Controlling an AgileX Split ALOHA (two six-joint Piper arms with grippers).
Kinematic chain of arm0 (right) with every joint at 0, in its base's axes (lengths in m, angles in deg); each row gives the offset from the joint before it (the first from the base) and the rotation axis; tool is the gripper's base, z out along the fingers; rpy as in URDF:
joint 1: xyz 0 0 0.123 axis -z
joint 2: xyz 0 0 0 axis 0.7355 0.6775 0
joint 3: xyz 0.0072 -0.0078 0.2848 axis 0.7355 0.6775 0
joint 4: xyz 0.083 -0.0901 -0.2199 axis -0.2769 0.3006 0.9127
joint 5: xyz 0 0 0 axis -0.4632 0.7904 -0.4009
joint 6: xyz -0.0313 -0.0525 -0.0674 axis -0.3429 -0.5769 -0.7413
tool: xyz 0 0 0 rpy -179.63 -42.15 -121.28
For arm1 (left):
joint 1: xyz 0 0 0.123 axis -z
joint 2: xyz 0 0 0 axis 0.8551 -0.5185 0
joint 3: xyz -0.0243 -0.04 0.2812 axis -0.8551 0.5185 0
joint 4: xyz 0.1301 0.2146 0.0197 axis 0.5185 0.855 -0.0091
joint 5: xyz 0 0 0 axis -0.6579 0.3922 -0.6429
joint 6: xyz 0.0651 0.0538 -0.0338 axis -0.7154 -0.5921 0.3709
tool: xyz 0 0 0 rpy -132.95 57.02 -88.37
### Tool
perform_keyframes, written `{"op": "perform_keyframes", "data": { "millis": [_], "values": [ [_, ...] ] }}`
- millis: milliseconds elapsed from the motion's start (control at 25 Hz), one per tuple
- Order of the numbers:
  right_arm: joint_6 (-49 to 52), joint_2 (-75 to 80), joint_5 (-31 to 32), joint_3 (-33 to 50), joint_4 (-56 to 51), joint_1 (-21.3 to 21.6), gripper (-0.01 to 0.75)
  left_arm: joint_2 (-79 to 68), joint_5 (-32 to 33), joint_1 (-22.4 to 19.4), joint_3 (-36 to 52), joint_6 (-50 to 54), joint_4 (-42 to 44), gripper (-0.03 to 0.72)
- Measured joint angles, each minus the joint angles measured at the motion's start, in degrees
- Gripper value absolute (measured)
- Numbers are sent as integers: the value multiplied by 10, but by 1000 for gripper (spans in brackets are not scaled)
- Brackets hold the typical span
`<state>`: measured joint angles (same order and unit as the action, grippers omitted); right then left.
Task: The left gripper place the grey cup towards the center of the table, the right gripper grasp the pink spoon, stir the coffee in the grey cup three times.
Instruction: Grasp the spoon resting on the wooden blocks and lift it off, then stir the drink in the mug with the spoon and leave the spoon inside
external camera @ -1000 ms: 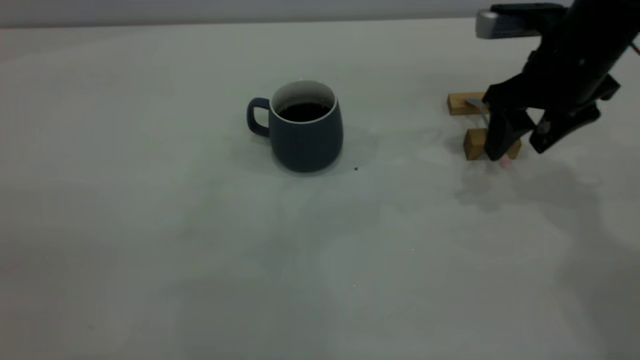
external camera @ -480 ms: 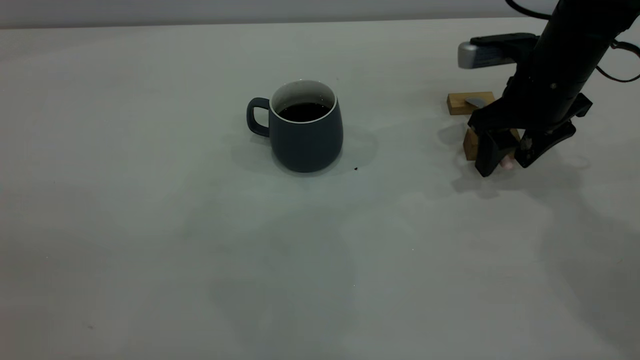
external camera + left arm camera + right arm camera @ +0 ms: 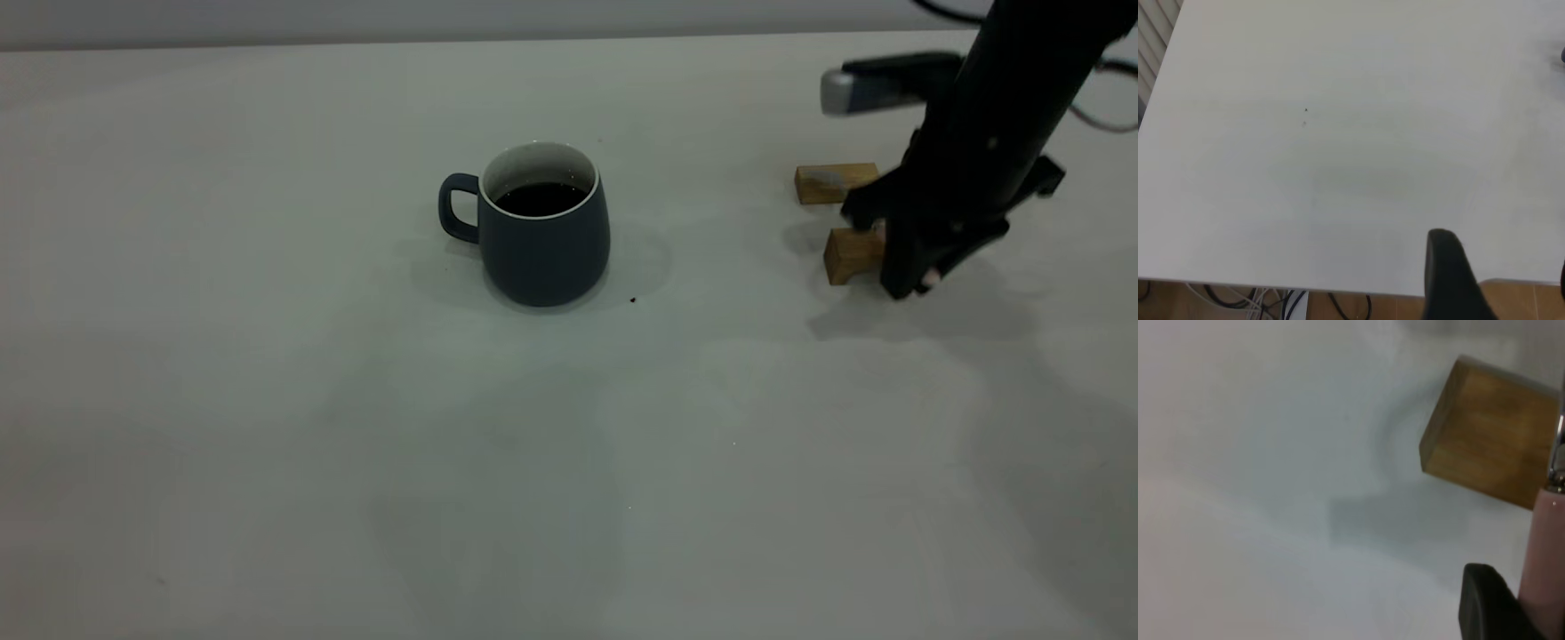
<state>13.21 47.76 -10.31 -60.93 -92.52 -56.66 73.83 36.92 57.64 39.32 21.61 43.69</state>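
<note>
Pink spoon (image 3: 1543, 553) mostly hidden inside right gripper (image 3: 916, 283) jaws.

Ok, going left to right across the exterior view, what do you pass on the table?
The grey cup's handle → the grey cup holding the coffee → the two wooden blocks → the right gripper down at the nearer block, a bit of the pink spoon showing at its tip.

Slate-grey cup (image 3: 544, 240), black coffee (image 3: 539, 198), pale pink spoon (image 3: 1546, 553), tan blocks (image 3: 836, 182).

Pale wall (image 3: 444, 18) behind; wooden floor (image 3: 1205, 307) with cables (image 3: 1285, 303).
</note>
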Motion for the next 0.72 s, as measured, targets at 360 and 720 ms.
{"op": "perform_keyframes", "data": {
  "millis": [360, 720],
  "values": [
    [43, -167, 139, 0, -152, -4, 126, 0, 0, 0, 0, 0, 0, 469],
    [49, -184, 218, 0, -457, -58, 126, 0, 0, 0, 0, 0, 0, 469]
  ]
}}
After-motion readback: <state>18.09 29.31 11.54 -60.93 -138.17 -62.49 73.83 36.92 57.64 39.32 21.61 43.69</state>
